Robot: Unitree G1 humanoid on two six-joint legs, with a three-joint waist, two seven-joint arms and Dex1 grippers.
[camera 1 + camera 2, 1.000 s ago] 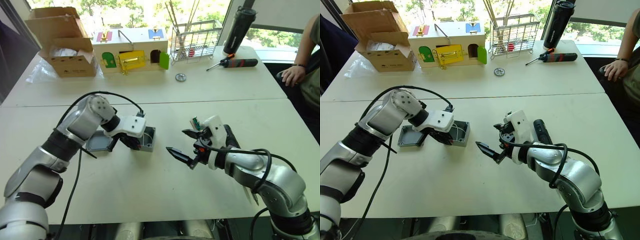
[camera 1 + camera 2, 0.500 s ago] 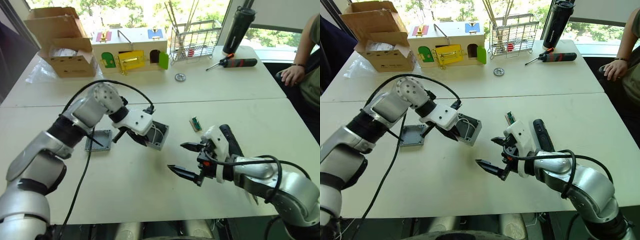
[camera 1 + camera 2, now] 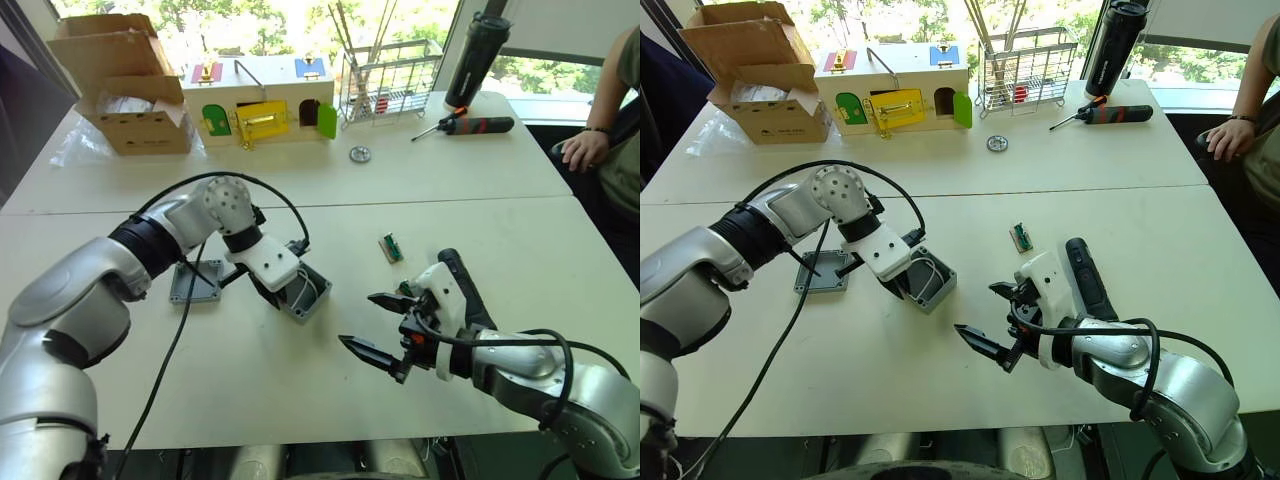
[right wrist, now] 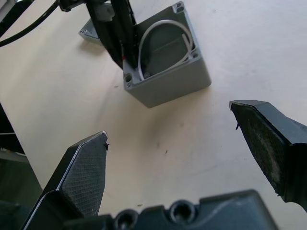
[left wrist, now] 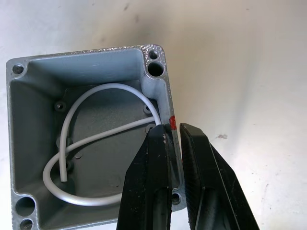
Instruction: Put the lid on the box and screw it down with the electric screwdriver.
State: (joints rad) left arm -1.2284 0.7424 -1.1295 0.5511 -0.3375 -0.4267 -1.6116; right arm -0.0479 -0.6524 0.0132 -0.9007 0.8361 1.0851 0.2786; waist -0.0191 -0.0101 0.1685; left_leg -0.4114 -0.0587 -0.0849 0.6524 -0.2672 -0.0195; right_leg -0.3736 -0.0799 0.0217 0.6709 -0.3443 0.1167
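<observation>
The grey box (image 3: 308, 293) rests open side up on the white table, white wire curled inside. My left gripper (image 5: 173, 132) is shut on its wall by the red mark (image 5: 172, 125), one finger inside and one outside. The lid (image 3: 196, 282) lies flat on the table just to the left of the box. My right gripper (image 3: 357, 320) hovers open and empty to the right of the box and nearer the front edge; its wrist view looks at the box (image 4: 168, 72). The black electric screwdriver (image 3: 1077, 262) lies beside my right forearm, partly hidden by it.
A small green part (image 3: 390, 247) lies right of the box. Along the far table stand a cardboard box (image 3: 125, 85), a wooden latch box (image 3: 262, 100), a wire rack (image 3: 390, 80), a black bottle (image 3: 478, 60), a hand screwdriver (image 3: 470, 125) and a metal disc (image 3: 361, 154). A person's hand (image 3: 585, 150) rests at far right.
My left gripper shifted the box a little rightward away from the lid and turned it on the table. My right gripper drew back toward the front edge, staying open.
</observation>
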